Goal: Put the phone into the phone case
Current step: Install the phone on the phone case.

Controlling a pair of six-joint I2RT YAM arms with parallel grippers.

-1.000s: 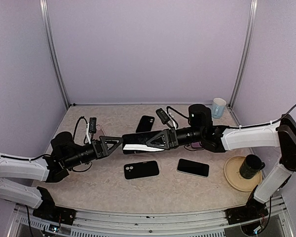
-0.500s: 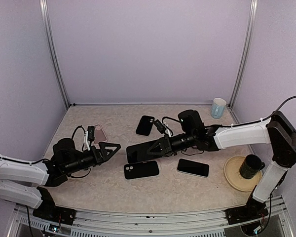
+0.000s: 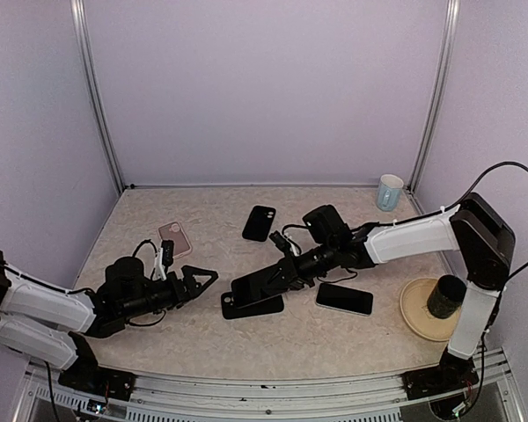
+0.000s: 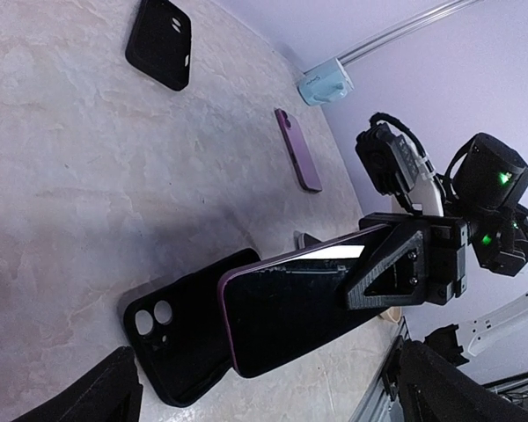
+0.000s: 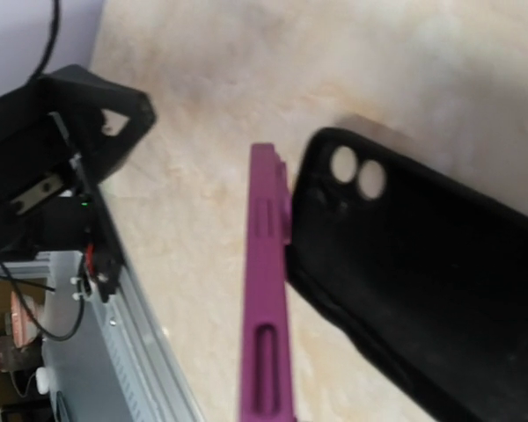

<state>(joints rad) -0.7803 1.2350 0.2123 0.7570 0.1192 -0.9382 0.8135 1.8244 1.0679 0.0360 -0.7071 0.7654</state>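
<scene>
- Gripped flat purple-edged phone (image 3: 249, 287) in closed right tool (image 3: 277, 278), tilted over black flexible phone case (image 3: 246, 310), possibly touching it.
- Held left tool (image 3: 207, 283) wide apart, empty, near case.

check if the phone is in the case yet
Not in: the right gripper holds the phone tilted over the black case.

Obstacles and clearances on the table (image 3: 317, 343). The right arm (image 3: 405, 239) lies across the middle from the right, its held phone (image 3: 251, 287) tilted over the black case (image 3: 268, 308). The left gripper (image 3: 202, 284), jaws wide, faces them from the left across a narrow gap. Near right: second phone (image 3: 344, 299), plate (image 3: 414, 321), mug (image 3: 446, 296). Far: spare case (image 3: 260, 222), pink case (image 3: 174, 237), cup (image 3: 389, 192). Bare surface runs along the near edge and in the far left corner.
</scene>
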